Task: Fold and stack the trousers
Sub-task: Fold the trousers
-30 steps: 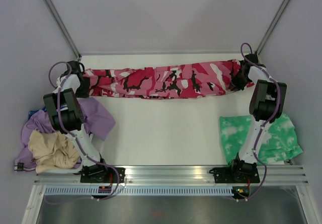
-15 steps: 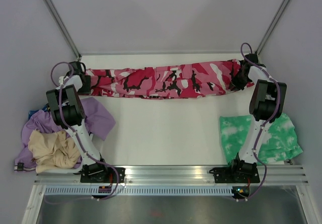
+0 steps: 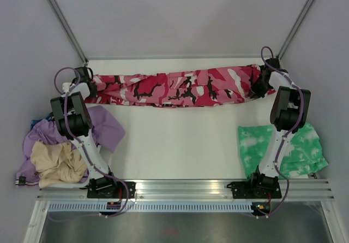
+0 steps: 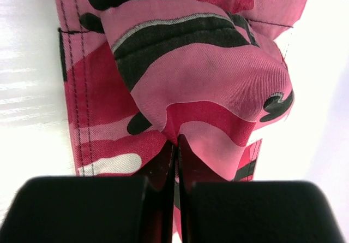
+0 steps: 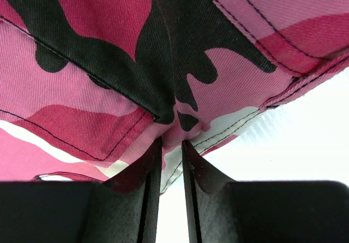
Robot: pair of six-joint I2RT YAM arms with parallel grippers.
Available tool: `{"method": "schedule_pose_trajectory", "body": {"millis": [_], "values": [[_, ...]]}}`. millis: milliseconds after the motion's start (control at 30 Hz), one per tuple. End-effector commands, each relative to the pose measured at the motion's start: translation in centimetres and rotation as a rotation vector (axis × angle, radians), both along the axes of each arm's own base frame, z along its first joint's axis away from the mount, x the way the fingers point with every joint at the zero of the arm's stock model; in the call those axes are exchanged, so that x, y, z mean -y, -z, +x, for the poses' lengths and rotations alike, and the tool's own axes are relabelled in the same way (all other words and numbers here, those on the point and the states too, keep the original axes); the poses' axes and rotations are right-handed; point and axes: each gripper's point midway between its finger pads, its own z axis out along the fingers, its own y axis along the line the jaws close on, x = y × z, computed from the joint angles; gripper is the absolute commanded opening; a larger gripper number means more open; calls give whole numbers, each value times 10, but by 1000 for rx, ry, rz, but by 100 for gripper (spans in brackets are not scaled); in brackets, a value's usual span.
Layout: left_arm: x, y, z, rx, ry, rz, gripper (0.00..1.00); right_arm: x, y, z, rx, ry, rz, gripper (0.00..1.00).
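The pink, red, white and black camouflage trousers (image 3: pixel 174 88) lie stretched left to right along the far edge of the table. My left gripper (image 3: pixel 89 86) sits at their left end, and in the left wrist view it (image 4: pixel 177 139) is shut on a bunched fold of the trousers (image 4: pixel 207 73). At their right end is my right gripper (image 3: pixel 259 82). The right wrist view shows it (image 5: pixel 172 142) shut on a hemmed edge of the trousers (image 5: pixel 109 63), with cloth pinched between the fingers.
A lilac garment (image 3: pixel 101 125) and a beige one (image 3: pixel 54 164) are heaped at the table's left edge by the left arm. A green-and-white tie-dye garment (image 3: pixel 297 147) lies at the right behind the right arm. The white table (image 3: pixel 180 144) stretches between them.
My left gripper has closed onto the left end of the trousers, and the left arm has shifted slightly. The right arm and the trousers have stayed put.
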Motion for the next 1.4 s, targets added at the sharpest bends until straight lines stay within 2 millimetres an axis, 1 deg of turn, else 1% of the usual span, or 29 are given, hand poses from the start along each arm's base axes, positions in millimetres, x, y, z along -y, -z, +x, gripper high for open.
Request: {"method": "schedule_pose_trajectory", "body": {"millis": [0, 67, 133, 167, 200, 267, 300, 367, 400, 433, 500, 533, 600, 633, 667, 733, 767, 833, 867, 933, 967, 1000, 1033, 1067, 1100, 1167, 1200, 1300, 1367], "values": [[-14, -31, -3, 39, -49, 83, 2, 1, 7, 1, -10, 7, -16, 27], [-17, -55, -13, 36, -45, 128, 2, 0, 7, 2, -8, 5, -12, 27], [-18, -71, -24, 16, -44, 152, 2, -1, 7, 4, -2, 0, -7, 27], [-20, -92, -31, 23, -56, 178, 2, -2, 9, 4, -3, -2, -3, 27], [-17, -91, -45, -34, -54, 170, 2, -2, 8, 5, 2, -6, -2, 27], [-19, -106, -59, -68, -64, 190, 2, -4, 8, 7, 9, -14, 7, 27], [-15, -110, -77, -120, -65, 183, 2, -3, 8, 8, 12, -16, 8, 27], [-16, -120, -93, -169, -85, 201, 2, -5, 8, 8, 15, -27, 12, 27], [-14, -120, -108, -224, -83, 197, 2, -5, 8, 8, 17, -33, 11, 27], [-13, -122, -117, -256, -87, 200, 2, -5, 9, 8, 14, -36, 10, 27], [-13, -135, -128, -288, -123, 233, 2, -5, 8, 8, 19, -44, 9, 27], [-14, -143, -139, -321, -133, 267, 2, -4, 8, 7, 18, -44, 9, 27], [-10, -165, -140, -312, -122, 313, 2, -6, 7, 7, 20, -51, 10, 27], [-11, -172, -148, -338, -120, 339, 2, -6, 7, 8, 22, -54, 9, 27], [-12, -187, -145, -328, -108, 361, 2, -6, 7, 8, 24, -56, 9, 27], [-16, -191, -141, -361, -72, 396, 2, -7, 8, 9, 28, -62, 14, 27], [-19, -202, -135, -368, -35, 426, 2, -6, 9, 8, 27, -58, 16, 27], [-22, -201, -121, -386, 25, 445, 2, -8, 10, 9, 29, -62, 25, 27], [-24, -199, -105, -407, 74, 465, 2, -8, 11, 9, 26, -64, 27, 27], [-26, -193, -88, -438, 125, 482, 2, -9, 11, 8, 24, -61, 26, 27], [-28, -203, -76, -425, 144, 505, 2, -8, 10, 7, 21, -56, 22, 27], [-30, -180, -66, -484, 170, 493, 2, -7, 9, 7, 26, -52, 18, 27], [-32, -173, -59, -500, 177, 492, 2, -6, 6, 7, 33, -47, 12, 27], [-36, -180, -49, -477, 168, 498, 2, -5, 6, 5, 30, -43, 5, 27], [-37, -155, -44, -534, 185, 476, 2, -5, 5, 5, 33, -35, 5, 27], [-37, -143, -34, -536, 192, 455, 2, -3, 3, 3, 34, -24, -3, 27], [-36, -123, -28, -550, 209, 421, 2, -3, 1, 3, 38, -18, -5, 27], [-37, -90, -21, -575, 234, 382, 2, -1, -1, 3, 37, -5, -17, 27], [-35, -77, -9, -564, 295, 382, 4, 2, -3, 3, 40, 3, -31, 27]]}}
